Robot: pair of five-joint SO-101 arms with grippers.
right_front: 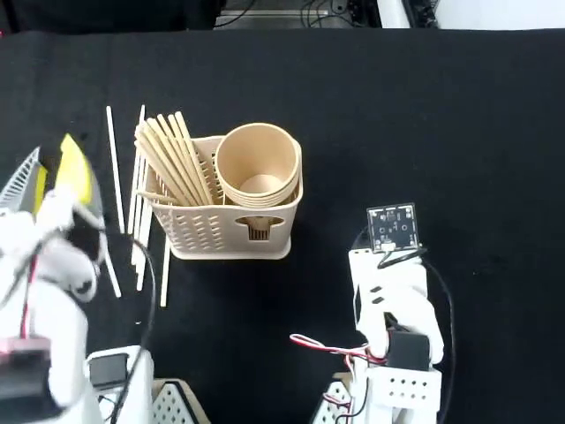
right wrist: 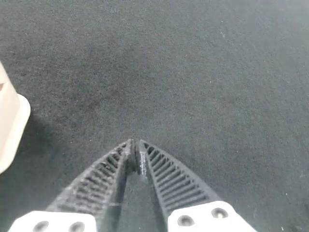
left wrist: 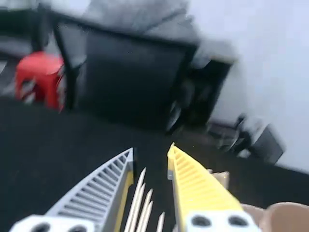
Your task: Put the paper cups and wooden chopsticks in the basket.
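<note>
Several pale wooden chopsticks point(right_front: 139, 238) lie on the black desk point(right_front: 441, 115) beside the beige slotted basket point(right_front: 221, 234); tan paper cups point(right_front: 256, 163) sit inside. Your left end effector point(left wrist: 150, 151) hangs spread, apparently empty: pinch one next.

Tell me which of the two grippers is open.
The left gripper: its yellow and white fingers stand apart, loose chopsticks showing between them. The right gripper has black fingers touching at the tips.
</note>
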